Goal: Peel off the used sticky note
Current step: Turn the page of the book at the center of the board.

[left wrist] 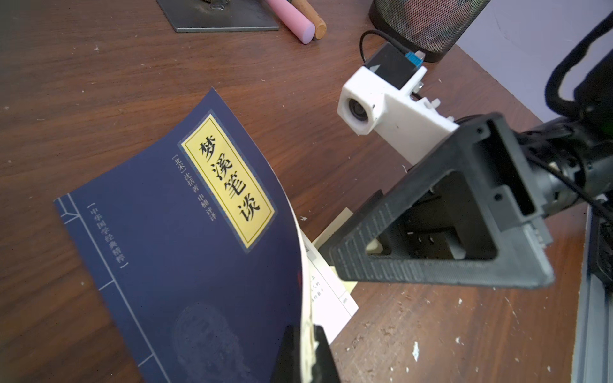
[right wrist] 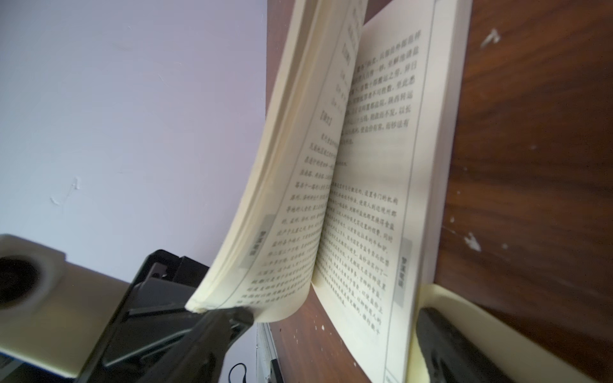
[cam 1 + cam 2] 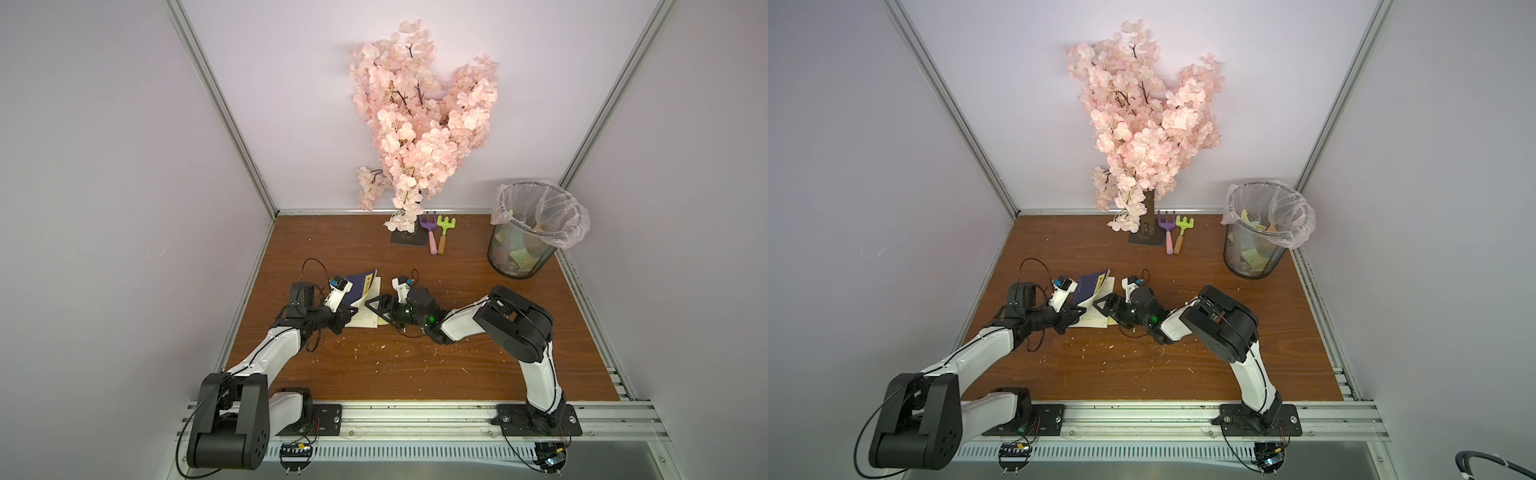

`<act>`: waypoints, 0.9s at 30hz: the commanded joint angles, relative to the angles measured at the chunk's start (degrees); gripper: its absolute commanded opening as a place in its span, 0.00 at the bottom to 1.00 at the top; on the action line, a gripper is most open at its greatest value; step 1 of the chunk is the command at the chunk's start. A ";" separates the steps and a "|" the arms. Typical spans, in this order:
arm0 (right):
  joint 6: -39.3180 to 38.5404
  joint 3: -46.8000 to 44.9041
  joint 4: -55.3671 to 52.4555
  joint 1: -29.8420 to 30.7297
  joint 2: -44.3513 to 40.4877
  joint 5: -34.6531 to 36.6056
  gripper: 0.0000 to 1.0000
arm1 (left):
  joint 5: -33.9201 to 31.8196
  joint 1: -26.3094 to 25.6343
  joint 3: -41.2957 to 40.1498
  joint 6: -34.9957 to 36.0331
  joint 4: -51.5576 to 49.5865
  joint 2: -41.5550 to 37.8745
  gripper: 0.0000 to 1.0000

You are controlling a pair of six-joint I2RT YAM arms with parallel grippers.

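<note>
Counter (image 3: pixel 415 374): brown wood grain, flecked with pale scraps; the book lay left of centre, between the two arms.
Wastebasket (image 3: pixel 521 257): black mesh, clear liner, coloured paper inside; far right corner, well apart from the book. Risk: a long carry, on which a note pinched by one corner could flutter loose.
Book (image 3: pixel 360 286): navy paperback, lower half flat on the counter, cover and a sheaf of pages bowed upward.
Left hand (image 1: pixel 305 357): clamped tight on the edge of the raised cover and pages. Risk: a slipped pinch would let the sheaf spring down onto the note and the right hand; too much lift could drag the book.
Right hand (image 3: pixel 377 308): jaws spread wide, holding nothing; low at the open page's outer edge, one finger over the note in the right wrist view; contact could not be confirmed.
Sticky note (image 1: pixel 334 228): pale yellow, stuck on the exposed page, jutting past its outer edge, mostly hidden under the right hand. Risk: closing there could catch the printed page too and tear it; a shallow bite could peel it only partway.
Cover title (image 1: pixel 229 180): 梦溪笔谈, black on a yellow label.
Series line (image 1: pixel 106 237): 中华国学经典精粹.
Author line (image 1: pixel 189 179): [北宋] 沈括 著 read clearly; the rest too small to trust.
Page text (image 2: pixel 365 199): Chinese print, blurred, unreadable.
</note>
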 commanded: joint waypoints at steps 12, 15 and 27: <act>4.98 -0.18 11.78 -0.16 2.66 -5.20 0.91 | 3.68 0.45 -0.15 1.66 -0.38 1.69 0.01; 5.90 0.02 13.37 -0.20 3.30 -5.74 0.91 | 3.83 0.52 -0.15 1.77 -0.39 1.77 0.01; 4.14 -0.25 12.32 -1.55 1.17 -5.69 0.92 | 5.24 0.46 0.79 4.12 -2.43 2.89 0.01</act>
